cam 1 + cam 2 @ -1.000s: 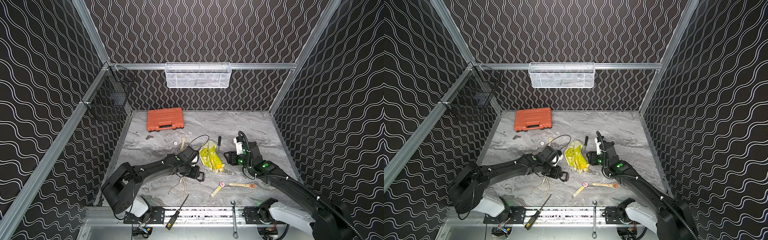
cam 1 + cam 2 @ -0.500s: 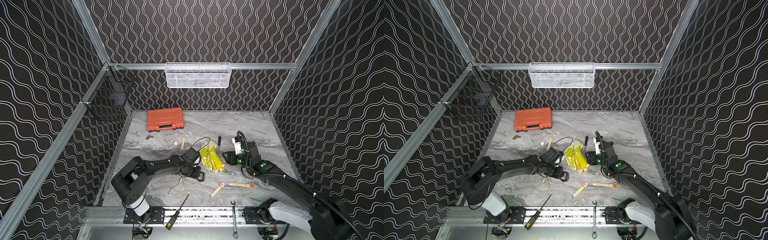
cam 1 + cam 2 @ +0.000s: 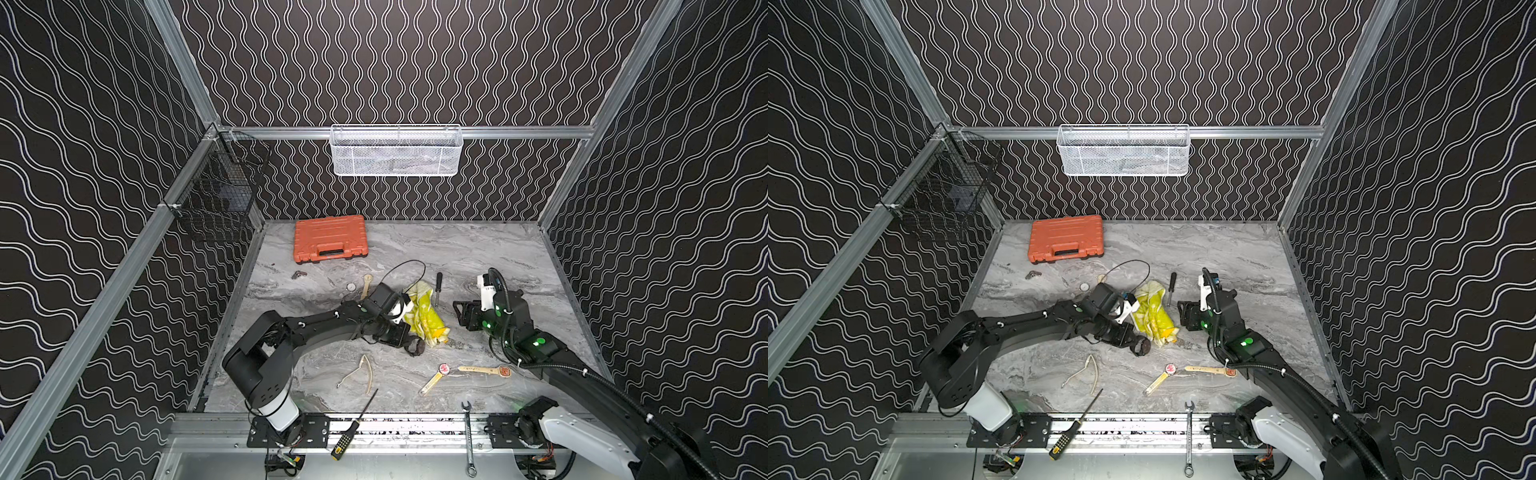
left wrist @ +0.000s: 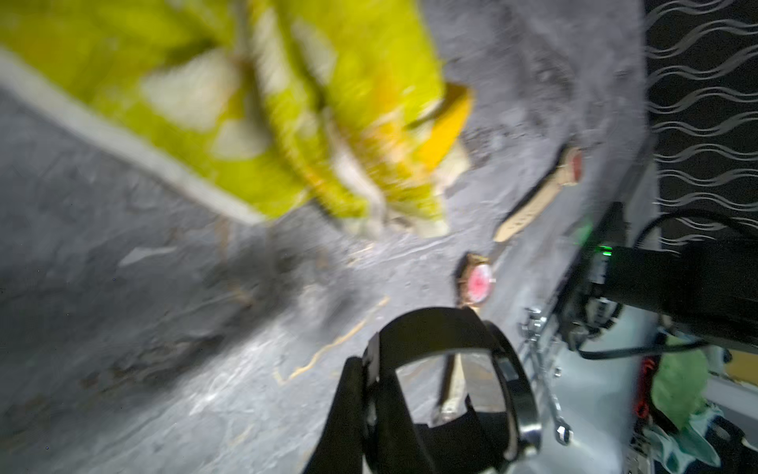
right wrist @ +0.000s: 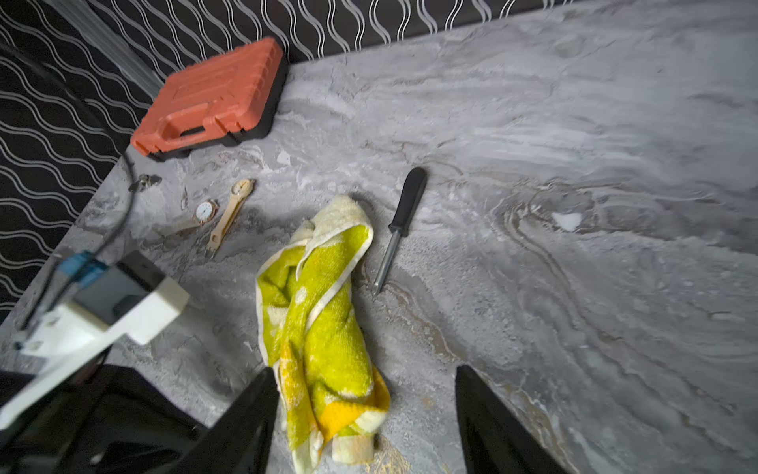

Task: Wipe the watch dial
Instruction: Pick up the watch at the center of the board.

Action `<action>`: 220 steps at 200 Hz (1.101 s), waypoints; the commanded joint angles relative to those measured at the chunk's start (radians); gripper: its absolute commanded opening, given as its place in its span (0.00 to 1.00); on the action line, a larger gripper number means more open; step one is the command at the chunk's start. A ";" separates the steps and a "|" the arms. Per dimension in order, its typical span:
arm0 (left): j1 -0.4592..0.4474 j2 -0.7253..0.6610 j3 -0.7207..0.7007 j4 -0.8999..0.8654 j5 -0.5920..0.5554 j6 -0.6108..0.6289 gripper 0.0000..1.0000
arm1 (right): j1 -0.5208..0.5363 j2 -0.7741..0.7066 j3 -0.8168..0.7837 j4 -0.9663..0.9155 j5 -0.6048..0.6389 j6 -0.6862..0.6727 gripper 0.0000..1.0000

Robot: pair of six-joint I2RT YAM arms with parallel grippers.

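Two slips to watch for: the black watch (image 4: 430,328), pinched by its strap in your left tool (image 3: 409,341) just beside the yellow towel (image 5: 328,328), may twist loose, and your right tool (image 5: 364,381), spread wide, may grab only a towel corner.

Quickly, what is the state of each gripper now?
Left gripper: closed, holding the black watch.
Right gripper: open, holding nothing.
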 commanded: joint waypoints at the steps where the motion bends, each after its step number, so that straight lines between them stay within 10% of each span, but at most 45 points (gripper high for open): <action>1: 0.008 -0.049 0.043 0.034 0.173 0.078 0.00 | -0.001 -0.036 0.015 0.008 0.117 -0.002 0.70; 93: 0.032 -0.203 -0.057 0.473 0.531 0.237 0.00 | -0.001 -0.110 0.128 -0.030 -0.172 -0.177 0.74; 105: 0.033 -0.215 -0.094 0.583 0.547 0.216 0.00 | -0.001 -0.106 0.134 -0.030 -0.206 -0.185 0.89; 159: 0.044 -0.189 -0.172 0.949 0.619 0.000 0.00 | -0.001 -0.235 0.051 0.012 0.066 -0.035 1.00; 220: 0.101 -0.013 -0.205 1.763 0.674 -0.595 0.00 | 0.001 -0.471 -0.214 0.409 -0.635 -0.303 0.97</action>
